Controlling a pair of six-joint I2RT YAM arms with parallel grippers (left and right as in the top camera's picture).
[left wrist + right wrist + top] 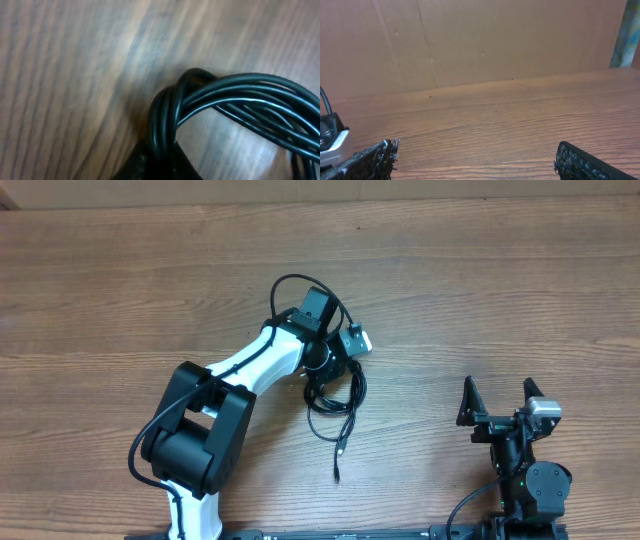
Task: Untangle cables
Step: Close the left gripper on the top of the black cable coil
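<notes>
The cables [340, 395] lie as a thin black bundle at the table's middle, with one loose plug end [337, 474] trailing toward the front. My left gripper [324, 368] points down onto the bundle's top. Close up in the left wrist view, the cables [225, 100] form a tight glossy loop, and the left gripper [162, 162] is shut on the strands at the bottom edge. My right gripper [498, 395] stands open at the front right, well away from the cables. Its fingers [370, 160] have only bare wood between them.
The wooden table [120, 290] runs in all directions around the bundle. A brown cardboard wall [470, 40] backs the far edge. The left arm's white and black links [240, 370] stretch from the front left to the middle. Its wrist camera [352, 340] sits beside the bundle.
</notes>
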